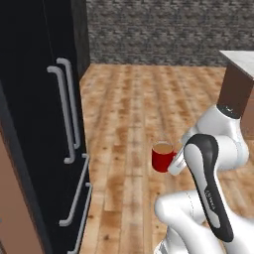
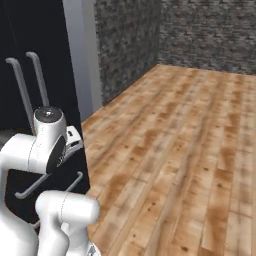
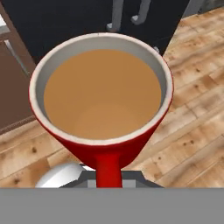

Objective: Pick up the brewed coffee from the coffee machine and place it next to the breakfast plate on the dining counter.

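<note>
Red coffee mug (image 3: 100, 109) filled to just below the rim, handle clamped in the end effector (image 1: 174, 159), high above wood floor (image 1: 134, 104).

The mug (image 1: 162, 157) hangs above the floor (image 1: 129, 109), in front of the arm (image 1: 208, 168), with coffee (image 3: 101, 92) inside it. The tall cabinet (image 1: 34, 99) stands to its left. The surface (image 1: 238, 59) lies far right, before the back wall (image 1: 163, 30).

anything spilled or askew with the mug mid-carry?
Nothing stands out. The mug sits upright in the gripper, held by its handle above the wood floor. The coffee lies level below the rim, and no drips show on the floor.
</note>
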Robot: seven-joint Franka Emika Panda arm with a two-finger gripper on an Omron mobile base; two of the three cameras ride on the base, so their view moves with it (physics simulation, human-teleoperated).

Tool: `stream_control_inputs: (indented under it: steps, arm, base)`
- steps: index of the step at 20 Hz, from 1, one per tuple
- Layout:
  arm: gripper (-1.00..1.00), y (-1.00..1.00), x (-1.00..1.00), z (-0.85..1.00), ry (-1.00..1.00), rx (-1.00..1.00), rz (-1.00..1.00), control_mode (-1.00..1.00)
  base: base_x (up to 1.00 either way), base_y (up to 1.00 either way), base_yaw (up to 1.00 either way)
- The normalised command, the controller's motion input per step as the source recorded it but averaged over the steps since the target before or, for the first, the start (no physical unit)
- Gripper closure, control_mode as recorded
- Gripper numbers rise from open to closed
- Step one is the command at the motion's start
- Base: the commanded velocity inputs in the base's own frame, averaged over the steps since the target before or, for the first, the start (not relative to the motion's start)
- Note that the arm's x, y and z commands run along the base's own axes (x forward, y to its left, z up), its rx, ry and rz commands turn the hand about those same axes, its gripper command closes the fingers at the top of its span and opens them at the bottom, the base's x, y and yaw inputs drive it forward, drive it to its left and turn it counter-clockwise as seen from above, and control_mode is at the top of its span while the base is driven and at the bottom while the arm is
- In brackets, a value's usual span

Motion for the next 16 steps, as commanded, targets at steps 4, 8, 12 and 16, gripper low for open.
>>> stream_control_inputs:
  steps: [4, 8, 12, 16]
  arm:
    - [1.0, 0.0, 0.0, 0.0, 0.0, 0.0, 0.0, 1.0]
    - [1.0, 0.0, 0.0, 0.0, 0.0, 0.0, 0.0, 1.0]
    - [1.0, 0.0, 0.0, 0.0, 0.0, 0.0, 0.0, 1.0]
    - [1.0, 0.0, 0.0, 0.0, 0.0, 0.0, 0.0, 1.0]
  base:
    - [0.68, -0.58, -0.48]
    - [0.99, -0.37, -0.4]
    - [1.0, -0.28, -0.37]
    - [0.88, -0.2, -0.5]
